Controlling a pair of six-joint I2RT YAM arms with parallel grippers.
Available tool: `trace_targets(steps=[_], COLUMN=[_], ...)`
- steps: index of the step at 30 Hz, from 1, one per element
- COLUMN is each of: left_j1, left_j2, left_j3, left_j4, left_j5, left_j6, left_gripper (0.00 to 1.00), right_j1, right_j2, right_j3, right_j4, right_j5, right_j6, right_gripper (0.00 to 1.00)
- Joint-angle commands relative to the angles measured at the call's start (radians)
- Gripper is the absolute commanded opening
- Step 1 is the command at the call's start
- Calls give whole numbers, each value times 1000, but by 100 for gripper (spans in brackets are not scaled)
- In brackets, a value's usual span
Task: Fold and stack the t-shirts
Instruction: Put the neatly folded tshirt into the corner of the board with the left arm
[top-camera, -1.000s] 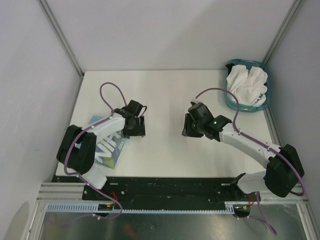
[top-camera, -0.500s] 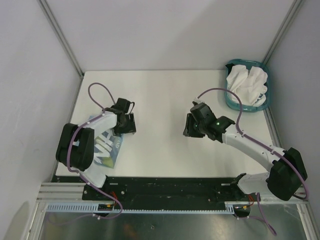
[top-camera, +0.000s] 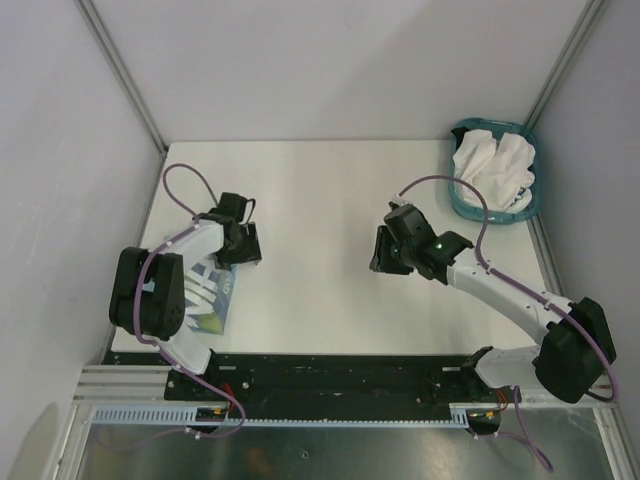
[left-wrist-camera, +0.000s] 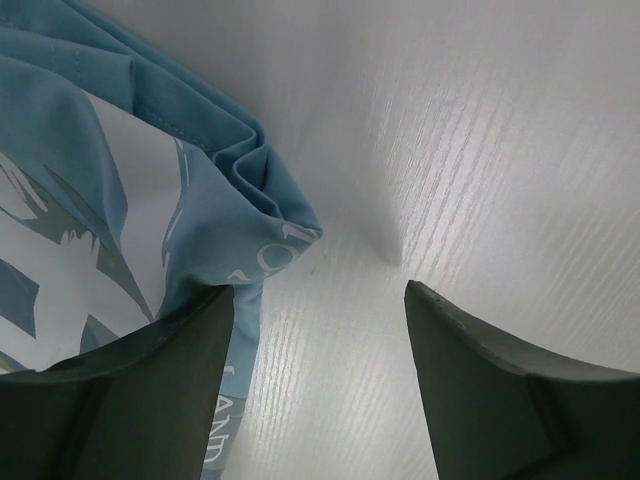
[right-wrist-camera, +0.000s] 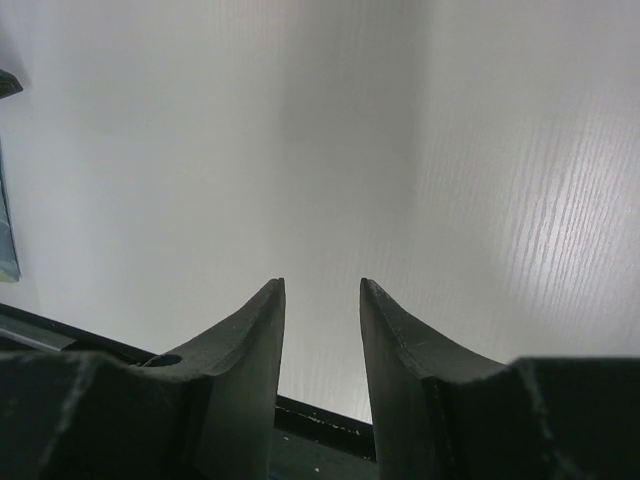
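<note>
The light blue t-shirt (top-camera: 212, 297) with white print lies folded at the table's near left, partly under my left arm. In the left wrist view its bunched corner (left-wrist-camera: 270, 200) lies on the table at the left, just ahead of the left finger. My left gripper (top-camera: 243, 250) (left-wrist-camera: 318, 300) is open and empty, low over the table at the shirt's far right corner. The white t-shirts (top-camera: 493, 166) lie crumpled in the teal basket (top-camera: 457, 201). My right gripper (top-camera: 384, 256) (right-wrist-camera: 322, 290) is open with a narrow gap and empty, above bare table at centre right.
The white table (top-camera: 320, 190) is flanked by grey walls on the left, back and right. The teal basket stands in the far right corner. The black mounting rail (top-camera: 330, 375) runs along the near edge, which also shows in the right wrist view (right-wrist-camera: 310, 415).
My left gripper has moved left and slightly back, from the middle-left of the table to the blue shirt's corner. The right arm has hardly moved.
</note>
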Motion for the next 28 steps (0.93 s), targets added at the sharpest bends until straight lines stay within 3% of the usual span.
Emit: trace_targets(steps=[1,6,11,14,18,28], left_j1=[15,-35,-194,-337,-456,-493], left_j2=[-11,-28,-148,-222,-281,-316], left_j3=[67,101,72,55,54,119], left_j4=[11,11,10,15,43,58], left_j5=[0,77,140,84,22,-14], left_j6=[41,60,-6,-68,-101,-36], left_gripper=[74,75,82,96,99,99], right_j1=[-15,-31,-39,-39,-38,-76], right_j2=[-40,-50,-78,-86,-80,-52], right_j3=[-6,-6,-6,-6,-6,-6], right_j4=[-10,-20,-4,19,56,152], right_j5=[9,7,9,20,57,66], right_j6=[-16,-22,-16,-7,-10,-8], right_gripper=[41,41,42,43,44,44])
